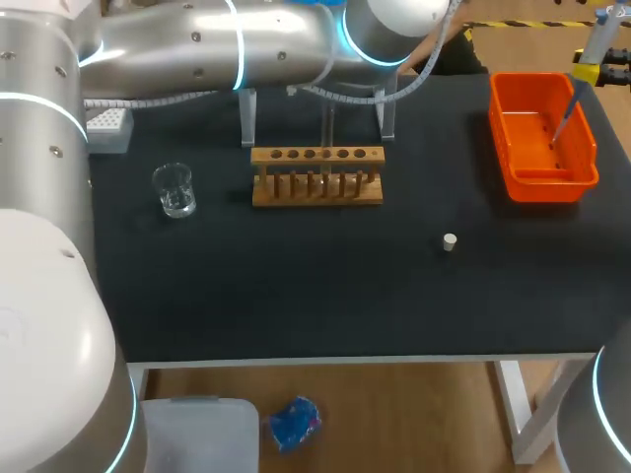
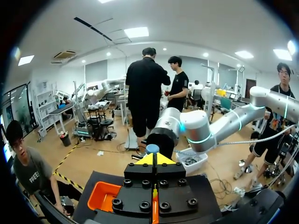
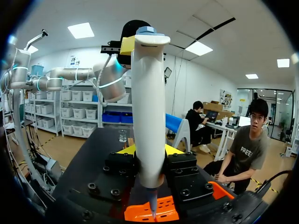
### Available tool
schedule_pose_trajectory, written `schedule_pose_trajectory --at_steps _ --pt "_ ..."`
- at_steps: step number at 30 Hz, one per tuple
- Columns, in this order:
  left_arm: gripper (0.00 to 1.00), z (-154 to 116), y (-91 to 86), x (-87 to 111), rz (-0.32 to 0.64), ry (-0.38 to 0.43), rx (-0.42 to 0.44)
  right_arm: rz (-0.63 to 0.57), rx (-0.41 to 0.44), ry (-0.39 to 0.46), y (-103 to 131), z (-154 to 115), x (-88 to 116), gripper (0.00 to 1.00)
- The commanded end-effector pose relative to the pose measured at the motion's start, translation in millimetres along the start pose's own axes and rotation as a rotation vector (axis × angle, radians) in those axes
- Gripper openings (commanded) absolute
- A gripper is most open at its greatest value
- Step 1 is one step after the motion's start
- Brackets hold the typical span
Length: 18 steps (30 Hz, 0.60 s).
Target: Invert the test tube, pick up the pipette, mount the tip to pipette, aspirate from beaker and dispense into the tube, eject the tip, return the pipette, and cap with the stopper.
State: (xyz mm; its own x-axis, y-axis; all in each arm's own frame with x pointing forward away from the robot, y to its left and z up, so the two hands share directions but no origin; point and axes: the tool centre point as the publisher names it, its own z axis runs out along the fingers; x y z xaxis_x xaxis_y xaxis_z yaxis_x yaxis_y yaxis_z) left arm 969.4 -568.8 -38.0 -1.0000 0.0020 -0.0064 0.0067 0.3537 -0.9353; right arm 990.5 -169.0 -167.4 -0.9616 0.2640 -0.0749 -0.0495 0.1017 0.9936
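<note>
black table [image 1: 296, 286] bears rack [image 1: 316, 175], beaker [image 1: 175, 190], stopper [image 1: 450, 242]; pipette [image 3: 148, 116] over orange bin [image 1: 547, 185].

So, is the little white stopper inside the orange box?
No, the stopper lies on the black table, well apart from the orange box.

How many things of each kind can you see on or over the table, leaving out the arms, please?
Beaker: 1
Wooden rack: 1
Orange bin: 1
Tip box: 1
Stopper: 1
Pipette: 1
Clear stand: 1
Test tube: 1
Total: 8
</note>
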Motion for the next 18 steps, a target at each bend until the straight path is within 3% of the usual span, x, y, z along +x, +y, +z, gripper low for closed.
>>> schedule_pose_trajectory --at_steps 1,18 --pt "0.00 2.1 2.4 -5.4 0.011 0.022 0.017 0.000 0.001 -0.001 0.4 -0.1 0.4 0.00" --pt "0.00 4.6 5.1 -9.8 0.010 0.045 0.020 0.000 0.001 -0.001 0.4 -0.1 0.4 0.00"
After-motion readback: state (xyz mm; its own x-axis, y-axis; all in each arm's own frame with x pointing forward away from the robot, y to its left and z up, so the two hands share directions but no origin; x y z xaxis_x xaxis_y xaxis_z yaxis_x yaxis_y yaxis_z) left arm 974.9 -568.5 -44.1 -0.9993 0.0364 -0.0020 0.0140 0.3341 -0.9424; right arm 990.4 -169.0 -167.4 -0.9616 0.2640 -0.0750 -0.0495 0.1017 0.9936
